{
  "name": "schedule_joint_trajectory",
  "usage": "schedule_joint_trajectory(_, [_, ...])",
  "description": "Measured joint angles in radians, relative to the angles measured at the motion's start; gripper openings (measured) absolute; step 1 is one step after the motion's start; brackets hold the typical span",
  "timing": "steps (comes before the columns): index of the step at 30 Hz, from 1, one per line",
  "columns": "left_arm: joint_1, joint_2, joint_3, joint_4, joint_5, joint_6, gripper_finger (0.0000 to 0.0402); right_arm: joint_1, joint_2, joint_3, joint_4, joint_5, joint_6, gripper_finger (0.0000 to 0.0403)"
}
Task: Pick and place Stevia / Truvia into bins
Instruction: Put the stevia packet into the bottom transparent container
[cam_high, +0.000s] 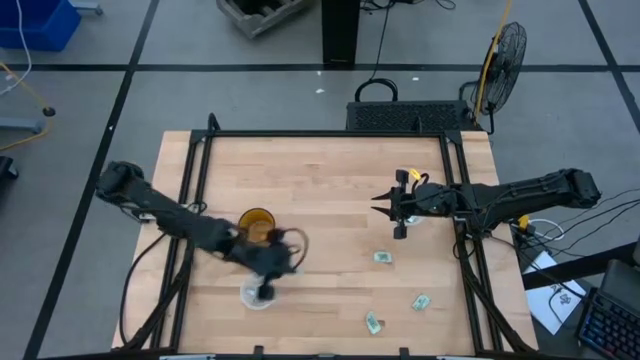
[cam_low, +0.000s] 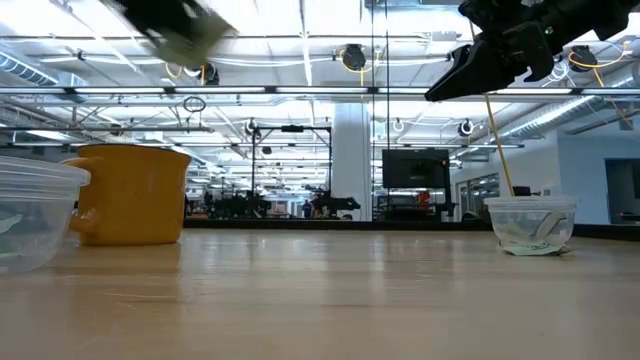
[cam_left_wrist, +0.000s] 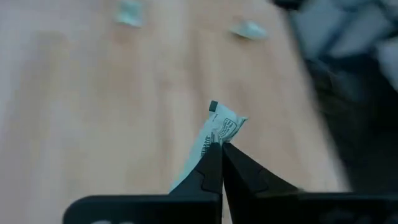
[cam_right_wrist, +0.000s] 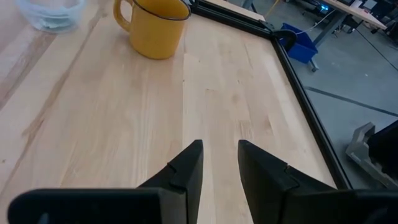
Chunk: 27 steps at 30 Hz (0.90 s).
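Left claw (cam_left_wrist: 221, 149) grips a Stevia packet (cam_left_wrist: 217, 127) above the near clear cup (cam_high: 257, 296); release comes next; right claw (cam_right_wrist: 219, 163) waits open, empty.

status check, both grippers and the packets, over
Left gripper shut on a Truvia packet above the left bin. Right gripper open, empty. Three packets loose on table.

High view: overhead, straight down on the whole counter (cam_high: 330, 190). Low view: counter height, level across the wood toward the room. Left wrist view: close behind its tool (cam_left_wrist: 221, 149), facing the counter. Right wrist view: past its tool (cam_right_wrist: 219, 155) across the boards. High, low and right wrist views share the yellow mug (cam_right_wrist: 155, 26).
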Motion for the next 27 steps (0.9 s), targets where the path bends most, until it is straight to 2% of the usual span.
schedule_joint_trajectory(2, [-0.059, -0.031, 0.000, -0.063, 0.020, -0.060, 0.0009, 0.000, 0.000, 0.000, 0.000, 0.000, 0.000, 0.0093])
schedule_joint_trajectory(5, [-0.144, -0.044, 0.000, -0.142, -0.017, -0.168, 0.0006, 0.000, 0.000, 0.000, 0.000, -0.001, 0.006, 0.0093])
schedule_joint_trajectory(8, [-0.208, -0.022, -0.005, -0.232, -0.051, -0.308, 0.0005, 0.000, 0.000, 0.000, 0.001, -0.001, 0.013, 0.0094])
schedule_joint_trajectory(11, [-0.236, 0.016, -0.024, -0.237, -0.086, -0.404, 0.0014, 0.000, 0.000, 0.000, 0.001, -0.002, 0.027, 0.0093])
schedule_joint_trajectory(21, [-0.247, 0.091, -0.098, -0.219, -0.010, -0.581, 0.0009, 0.000, 0.000, 0.000, 0.001, -0.002, 0.027, 0.0094])
schedule_joint_trajectory(27, [-0.212, 0.098, -0.114, -0.213, -0.015, -0.674, 0.0044, 0.000, 0.000, 0.000, 0.001, -0.002, 0.027, 0.0094])
